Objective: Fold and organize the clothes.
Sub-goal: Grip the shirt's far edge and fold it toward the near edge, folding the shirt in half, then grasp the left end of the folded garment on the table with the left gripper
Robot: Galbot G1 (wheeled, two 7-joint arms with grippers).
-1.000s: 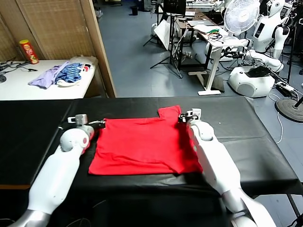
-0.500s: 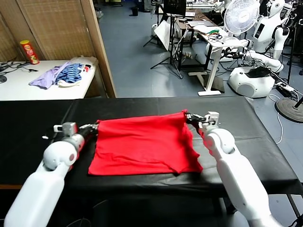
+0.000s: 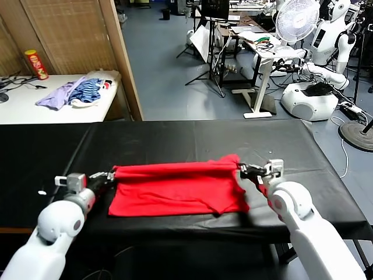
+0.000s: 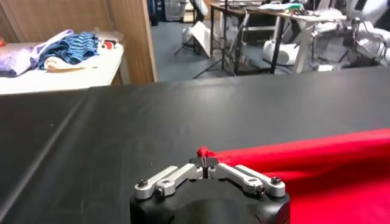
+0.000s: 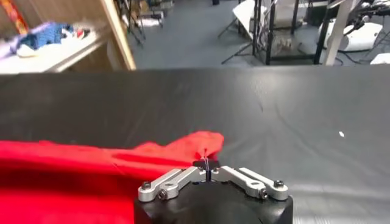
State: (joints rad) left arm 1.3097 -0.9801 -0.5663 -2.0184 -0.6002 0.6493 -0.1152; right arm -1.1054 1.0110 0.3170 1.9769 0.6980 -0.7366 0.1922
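The red T-shirt [image 3: 175, 189] lies on the black table [image 3: 192, 137], its far edge lifted and drawn toward me over the rest. My left gripper [image 3: 111, 174] is shut on the shirt's far left corner; in the left wrist view the gripper [image 4: 207, 162] pinches a red fold [image 4: 204, 151] and cloth stretches away [image 4: 317, 158]. My right gripper [image 3: 242, 168] is shut on the far right corner; in the right wrist view the gripper [image 5: 207, 164] pinches the red cloth [image 5: 195, 145]. No print shows.
A white side table [image 3: 35, 105] at the far left holds a pale purple garment [image 3: 55, 93], a blue striped garment [image 3: 87, 90] and a red can [image 3: 36, 63]. Desks, a fan [image 3: 297, 18] and another robot [image 3: 326, 35] stand beyond the table.
Both grippers have pulled the shirt's far edge toward me, folding it over the near part. The arms have drawn back and the visible shirt has become shorter front to back.
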